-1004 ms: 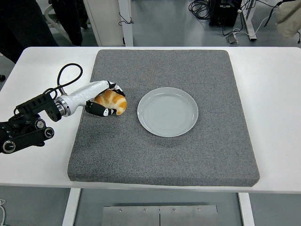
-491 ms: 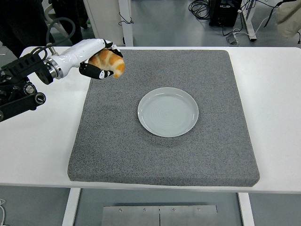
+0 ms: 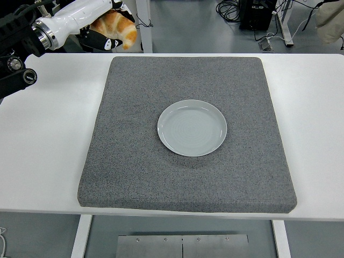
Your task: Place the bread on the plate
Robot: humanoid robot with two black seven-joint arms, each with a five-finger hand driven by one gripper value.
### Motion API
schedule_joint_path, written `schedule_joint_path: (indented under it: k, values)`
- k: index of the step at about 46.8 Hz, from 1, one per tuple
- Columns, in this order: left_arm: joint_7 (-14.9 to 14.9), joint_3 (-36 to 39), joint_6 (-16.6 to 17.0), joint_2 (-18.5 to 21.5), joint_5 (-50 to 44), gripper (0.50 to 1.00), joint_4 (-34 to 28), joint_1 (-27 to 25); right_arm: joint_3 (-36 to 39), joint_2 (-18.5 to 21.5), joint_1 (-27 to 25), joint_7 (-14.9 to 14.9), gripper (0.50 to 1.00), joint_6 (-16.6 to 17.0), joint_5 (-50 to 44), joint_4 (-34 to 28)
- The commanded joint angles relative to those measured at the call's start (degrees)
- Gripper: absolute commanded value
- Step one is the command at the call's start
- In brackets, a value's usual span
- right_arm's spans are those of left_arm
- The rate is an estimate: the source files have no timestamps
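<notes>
Fingers [image 3: 107, 42]: dark-tipped, curled under and around the bread [image 3: 114, 28], pinching it from below and from the far side. Thumb placement hard to read at this angle; it may lie over the top, partly cut by the frame edge.

Left hand [image 3: 102, 24]: white shell, at the far-left corner of the view, raised clear of the table [image 3: 43, 134]. It holds the bread up in the air, over the far-left part of the table, seen against the floor beyond.

Bread: golden-brown, ridged crust, croissant-like, one end pointing right and slightly down. Touching nothing but the hand.

Left arm: white forearm runs left from the hand into a black wrist and joint block at the left edge.

Plate [image 3: 192, 128]: pale grey, round, shallow, nothing on it. Sits near the middle of the mat [image 3: 134, 172], well apart from the bread, which is to its far left.

Mat: grey, coarse, square, covers most of the tabletop; white table shows on both sides and along the near edge.

Right arm not seen.

Far background: grey floor, table legs, cables, dark equipment at far right.
</notes>
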Motion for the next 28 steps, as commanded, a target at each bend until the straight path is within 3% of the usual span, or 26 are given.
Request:
schedule_joint_path:
  k: [1, 10, 28]
  values:
    - [0.0, 0.1, 0.0, -0.3, 0.0, 0.500, 0.0, -0.2, 0.0, 0.0, 0.0, 0.0, 1.000, 0.0, 0.0, 0.0]
    - [0.1, 0.1, 0.1, -1.9, 0.0, 0.500, 0.1, 0.0, 0.0, 0.0, 0.0, 0.0, 1.000, -0.1, 0.0, 0.0]
    - [0.0, 0.0, 0.4, -16.5, -0.1, 0.500, 7.5, 0.5, 0.0, 0.0, 0.0, 0.0, 1.000, 0.0, 0.0, 0.0]
